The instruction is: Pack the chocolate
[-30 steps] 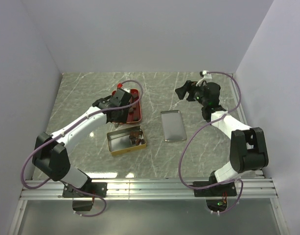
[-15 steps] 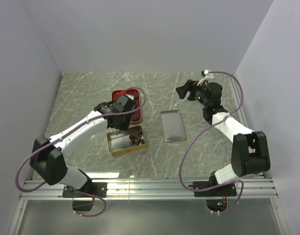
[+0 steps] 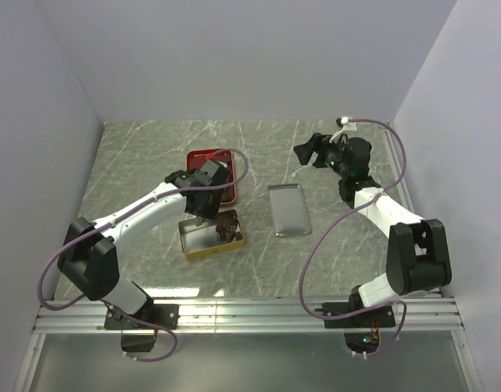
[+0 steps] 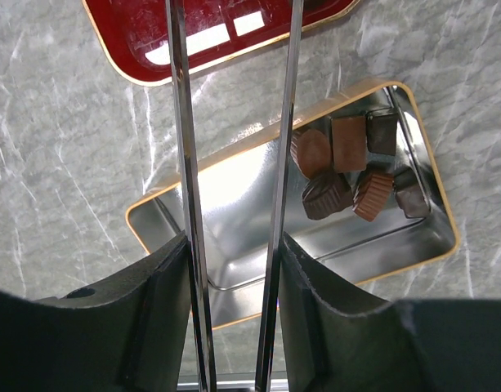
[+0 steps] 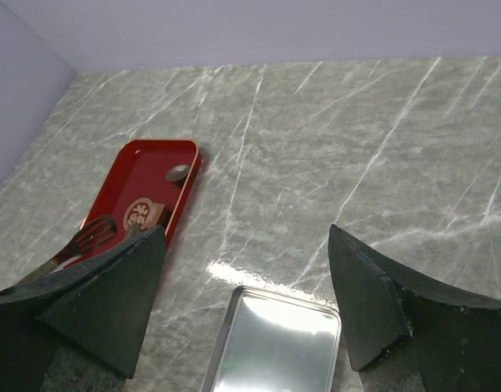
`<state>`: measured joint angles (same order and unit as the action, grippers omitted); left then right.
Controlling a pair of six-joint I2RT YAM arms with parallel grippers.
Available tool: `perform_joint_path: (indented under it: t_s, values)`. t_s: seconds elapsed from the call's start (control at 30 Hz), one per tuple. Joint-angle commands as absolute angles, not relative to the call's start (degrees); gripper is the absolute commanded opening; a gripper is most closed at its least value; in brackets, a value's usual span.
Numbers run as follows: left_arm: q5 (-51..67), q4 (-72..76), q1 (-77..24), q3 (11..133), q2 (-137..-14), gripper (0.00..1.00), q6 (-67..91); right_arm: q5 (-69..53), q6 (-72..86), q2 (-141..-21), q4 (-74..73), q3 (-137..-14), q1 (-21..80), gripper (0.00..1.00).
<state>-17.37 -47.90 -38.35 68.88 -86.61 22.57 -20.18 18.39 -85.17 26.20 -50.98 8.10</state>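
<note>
Several brown chocolate pieces lie bunched in the right end of the gold tin, which also shows in the top view with the chocolate. My left gripper is shut on metal tongs whose blades run up over the red tray. Their tips lie outside the left wrist view. The left gripper hangs between tray and tin. One chocolate rests on the red tray, beside the tongs' tip. My right gripper hangs open and holds nothing.
A silver lid lies flat to the right of the tin, below the right gripper; it also shows in the right wrist view. Grey walls close in the marble table on three sides.
The left gripper with the tongs has come back from over the red tray toward the tin. The right arm has barely moved.
</note>
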Motion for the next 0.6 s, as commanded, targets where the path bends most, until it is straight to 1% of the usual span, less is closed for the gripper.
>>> perform_joint_path:
  t_s: [0.0, 0.27, 0.57]
  values:
    - [-17.23, -46.06, -38.41, 69.79, -86.66, 0.48, 21.27, -20.13, 18.46, -83.23, 28.48, -50.89, 7.91, 0.87]
    - [-17.67, -44.74, -38.06, 69.26, -87.63, 0.49, 20.22, -20.04, 18.37, -83.32, 28.48, -50.8, 7.91, 0.87]
    - [-17.14, -43.16, -36.39, 68.12, -88.24, 0.49, 19.07, -19.86, 18.37, -83.14, 28.56, -50.62, 7.91, 0.87]
